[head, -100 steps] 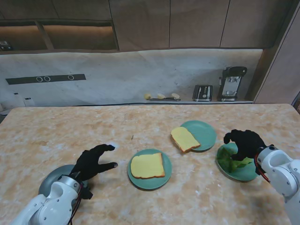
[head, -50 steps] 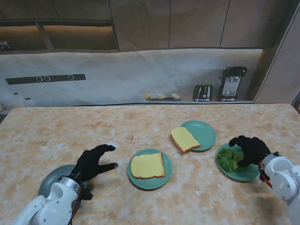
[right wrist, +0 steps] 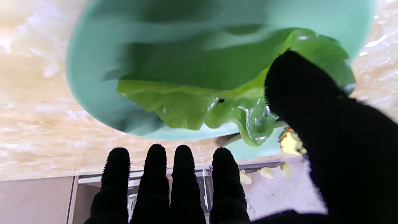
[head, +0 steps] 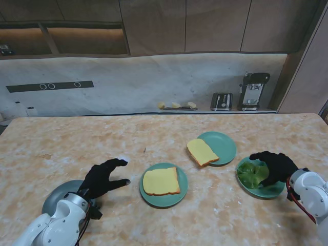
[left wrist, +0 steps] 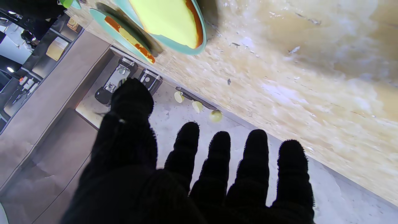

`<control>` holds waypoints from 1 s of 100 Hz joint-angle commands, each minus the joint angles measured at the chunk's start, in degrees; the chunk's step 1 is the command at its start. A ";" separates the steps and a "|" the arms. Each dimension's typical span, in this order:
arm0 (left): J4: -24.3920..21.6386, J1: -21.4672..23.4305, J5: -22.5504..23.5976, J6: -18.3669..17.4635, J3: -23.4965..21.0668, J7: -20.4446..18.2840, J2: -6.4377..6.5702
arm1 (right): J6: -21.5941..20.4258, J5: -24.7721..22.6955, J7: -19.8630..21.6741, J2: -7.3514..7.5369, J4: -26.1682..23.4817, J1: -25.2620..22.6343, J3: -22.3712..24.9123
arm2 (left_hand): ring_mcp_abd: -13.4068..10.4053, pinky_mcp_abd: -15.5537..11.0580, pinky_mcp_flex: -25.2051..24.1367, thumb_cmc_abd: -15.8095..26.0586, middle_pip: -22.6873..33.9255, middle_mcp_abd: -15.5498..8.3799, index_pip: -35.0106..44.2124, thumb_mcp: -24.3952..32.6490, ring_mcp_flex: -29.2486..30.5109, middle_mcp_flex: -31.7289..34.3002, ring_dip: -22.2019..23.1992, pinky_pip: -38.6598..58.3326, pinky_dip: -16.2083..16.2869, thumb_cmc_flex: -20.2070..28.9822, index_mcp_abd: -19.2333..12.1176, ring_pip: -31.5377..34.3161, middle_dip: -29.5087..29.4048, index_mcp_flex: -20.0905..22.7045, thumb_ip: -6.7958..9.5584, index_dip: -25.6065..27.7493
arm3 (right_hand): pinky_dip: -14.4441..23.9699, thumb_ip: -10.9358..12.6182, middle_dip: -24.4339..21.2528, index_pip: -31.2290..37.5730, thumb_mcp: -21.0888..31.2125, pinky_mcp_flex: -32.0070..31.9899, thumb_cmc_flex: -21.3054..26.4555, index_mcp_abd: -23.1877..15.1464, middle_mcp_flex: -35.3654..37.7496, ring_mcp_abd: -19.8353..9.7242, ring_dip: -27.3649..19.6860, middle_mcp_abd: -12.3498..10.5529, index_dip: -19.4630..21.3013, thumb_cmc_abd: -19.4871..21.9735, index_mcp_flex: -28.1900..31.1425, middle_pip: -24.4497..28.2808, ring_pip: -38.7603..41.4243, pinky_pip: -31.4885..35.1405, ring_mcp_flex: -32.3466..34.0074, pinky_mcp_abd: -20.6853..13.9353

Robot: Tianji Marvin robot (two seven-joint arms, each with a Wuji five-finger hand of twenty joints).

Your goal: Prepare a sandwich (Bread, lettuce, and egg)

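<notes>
A bread slice lies on the teal centre plate; the left wrist view shows this bread too. A second slice hangs over the edge of a farther teal plate. Green lettuce sits on a third teal plate at the right. My right hand hovers over that plate's right side, fingers spread, its thumb against the lettuce edge. My left hand is open above the table, left of the centre plate.
A grey plate sits under my left forearm, mostly hidden. On the back counter stand a toaster and a coffee machine. Marble table top stretches to the left and far side.
My right hand has come down toward the lettuce. The left hand has stayed in place.
</notes>
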 commanded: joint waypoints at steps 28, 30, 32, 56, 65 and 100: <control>-0.68 0.02 0.27 1.11 0.56 -1.39 0.09 | -0.31 -0.23 0.21 0.15 4.21 2.09 -2.97 | -0.81 0.56 -0.24 2.17 -0.62 -1.01 -0.69 -0.77 -0.03 0.14 0.67 -0.22 0.56 0.04 -0.56 -0.27 0.46 1.11 -1.03 0.36 | 0.30 -0.08 -48.54 -2.63 3.55 0.26 2.60 -0.66 -1.25 -0.80 -1.74 -0.23 -2.47 -4.90 -1.71 -4.05 -1.20 -4.73 -2.38 -3.21; -0.71 0.02 0.33 1.15 0.57 -1.42 0.10 | -0.25 -0.19 0.18 0.15 4.36 2.20 -3.12 | -0.83 0.57 -0.24 2.16 -0.58 -1.08 -0.68 -0.76 0.00 0.20 0.68 -0.22 0.56 0.09 -0.63 -0.25 0.47 1.08 -1.03 0.36 | 0.28 0.04 -48.41 -2.28 3.63 0.39 2.92 -0.55 -1.15 -0.78 -1.75 -0.23 -2.33 -4.77 -1.61 -3.81 -1.05 -4.73 -2.26 -3.29; -0.73 0.01 0.38 1.20 0.58 -1.47 0.11 | -0.04 -0.25 -0.03 0.12 4.44 2.23 -3.28 | -0.83 0.58 -0.20 2.18 -0.53 -0.91 -0.65 -0.74 -0.03 0.32 0.68 -0.19 0.57 0.16 -0.59 -0.25 0.49 1.09 -1.02 0.38 | 0.37 0.31 -47.91 -1.24 3.08 0.68 3.71 -0.35 -1.29 -0.74 -1.75 -0.16 -1.88 -3.90 -1.80 -2.78 -0.57 -4.30 -2.03 -3.45; -1.17 0.05 1.06 2.35 0.78 -1.87 0.20 | 0.29 -1.50 -3.96 -0.07 6.73 3.12 -5.62 | -0.55 0.61 -0.31 2.94 -0.48 -0.80 -0.30 -0.68 -0.01 0.17 0.77 -0.03 0.58 0.49 -0.61 -0.06 0.50 1.43 -0.96 0.54 | 0.82 0.40 -44.06 7.82 3.96 2.60 6.09 0.40 -1.64 -0.66 -0.41 -0.31 2.69 -4.99 -2.01 7.58 3.68 3.72 0.55 -4.02; -1.20 0.01 1.19 2.58 0.83 -1.91 0.21 | 0.30 -1.94 -4.99 -0.09 7.27 3.18 -6.20 | -0.76 0.51 -0.35 3.08 -0.36 -0.66 -0.24 -0.68 -0.13 0.32 0.80 0.08 0.59 0.65 -0.64 0.00 0.53 1.52 -0.94 0.57 | 1.07 0.21 -42.49 9.90 4.56 3.15 6.71 -0.07 -1.76 -1.03 0.98 -0.86 3.94 -6.06 -0.69 11.97 6.44 7.14 1.23 -3.99; -1.36 0.09 1.19 3.03 0.78 -1.83 0.18 | 1.18 -3.99 -9.60 -0.38 7.62 2.13 -7.31 | -0.71 0.57 -0.26 2.84 -0.27 -1.04 0.13 -0.61 0.06 0.03 0.83 0.33 0.51 1.38 -0.76 0.25 0.51 1.74 -0.80 0.74 | 8.24 0.79 -28.59 21.47 5.29 8.86 11.26 -5.47 0.52 -2.78 13.33 -3.65 14.79 -4.87 9.75 28.73 28.32 25.43 5.33 -7.81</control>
